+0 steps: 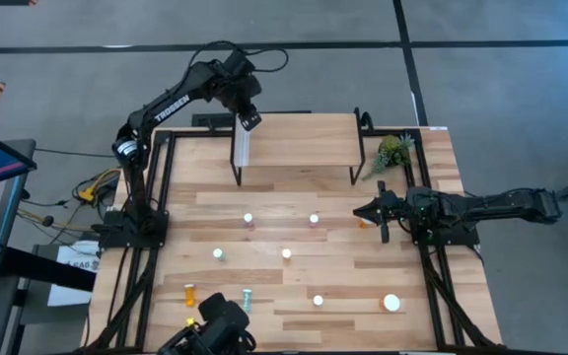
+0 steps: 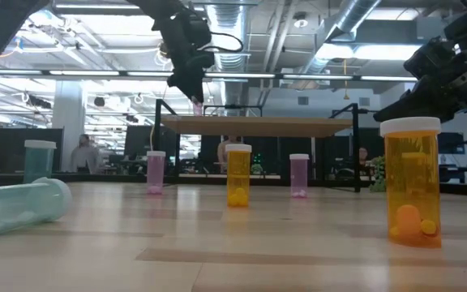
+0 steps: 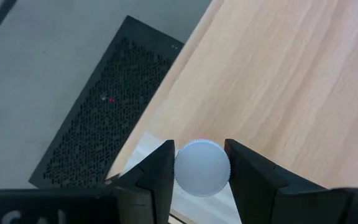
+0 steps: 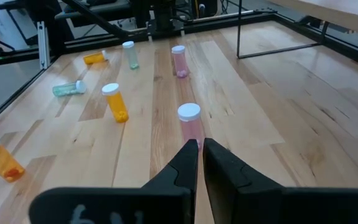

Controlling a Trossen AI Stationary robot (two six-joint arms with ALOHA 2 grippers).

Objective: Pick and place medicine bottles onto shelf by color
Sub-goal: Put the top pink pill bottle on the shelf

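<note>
Held bottle (image 3: 202, 168) shows only its white cap (body hidden beneath); left gripper (image 3: 201, 177) cut off below

The big wooden table (image 1: 304, 286) fills the middle of the high view. On it, at the upper part, stands the small shelf (image 1: 299, 138) on black legs. A green plant (image 1: 392, 153) sits at the upper right. Bottles are spread over the lower half: pink ones (image 1: 248, 219) standing, a teal one (image 1: 248, 299) lying, a wide orange one (image 1: 390, 304) at the lower right.
</note>
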